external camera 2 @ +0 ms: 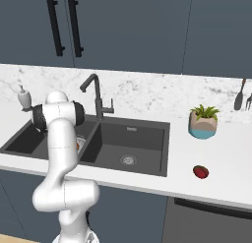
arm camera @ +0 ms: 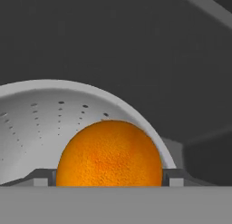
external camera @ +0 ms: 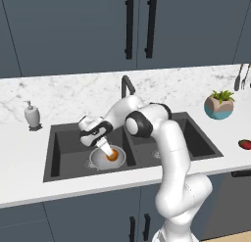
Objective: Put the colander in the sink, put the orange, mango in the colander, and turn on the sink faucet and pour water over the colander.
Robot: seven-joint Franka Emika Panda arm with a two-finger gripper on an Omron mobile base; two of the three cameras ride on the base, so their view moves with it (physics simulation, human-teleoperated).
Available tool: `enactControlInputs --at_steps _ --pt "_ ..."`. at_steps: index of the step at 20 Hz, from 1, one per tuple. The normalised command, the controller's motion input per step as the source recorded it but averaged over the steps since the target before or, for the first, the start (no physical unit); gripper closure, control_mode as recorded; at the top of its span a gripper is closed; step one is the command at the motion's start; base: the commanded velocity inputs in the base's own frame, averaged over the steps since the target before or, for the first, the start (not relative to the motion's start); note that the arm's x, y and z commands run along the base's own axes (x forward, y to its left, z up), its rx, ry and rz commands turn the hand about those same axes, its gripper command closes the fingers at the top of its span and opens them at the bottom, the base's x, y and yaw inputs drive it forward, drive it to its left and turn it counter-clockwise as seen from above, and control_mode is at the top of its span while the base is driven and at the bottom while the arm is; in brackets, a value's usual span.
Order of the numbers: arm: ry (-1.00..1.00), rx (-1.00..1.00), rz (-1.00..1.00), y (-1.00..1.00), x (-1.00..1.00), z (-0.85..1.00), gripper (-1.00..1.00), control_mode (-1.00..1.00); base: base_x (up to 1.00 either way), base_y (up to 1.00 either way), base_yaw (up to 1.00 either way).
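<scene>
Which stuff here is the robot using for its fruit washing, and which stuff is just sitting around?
For the job: colander, sink, orange between the hand's fingers, mango on the counter, faucet.

Just lying about: soap dispenser, potted plant, utensils hanging by the wall.

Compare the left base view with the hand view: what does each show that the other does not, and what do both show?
Left base view alone: the faucet, the soap dispenser, the potted plant, the mango lying on the counter right of the sink, and the cabinet doors.
Hand view alone: the small holes in the colander's wall and the fingertips flanking the orange.
Both: the orange inside the colander, which sits in the left basin, with the gripper at the orange.
</scene>
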Motion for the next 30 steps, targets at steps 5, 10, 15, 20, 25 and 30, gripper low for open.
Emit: enactControlInputs --at_steps 5,10,15,20,25,30 --pt "0.00 0.00 0.00 -0.05 0.01 -0.23 1.00 -1.00 0.00 0.00 0.00" --pt "0.00 0.00 0.00 0.00 0.13 -0.23 1.00 -1.00 0.00 0.00 0.00" --pt "-0.01 0.00 0.00 0.04 0.28 -0.13 1.00 -1.00 0.00 0.00 0.00" --pt "0.00 0.00 0.00 0.25 0.33 -0.06 1.00 -1.00 0.00 0.00 0.00" --pt "0.00 0.00 0.00 0.17 0.13 0.00 -1.00 -1.00 0.00 0.00 0.00" --pt "0.00 0.00 0.00 0.01 -0.06 0.00 -1.00 -1.00 0.00 0.00 0.00"
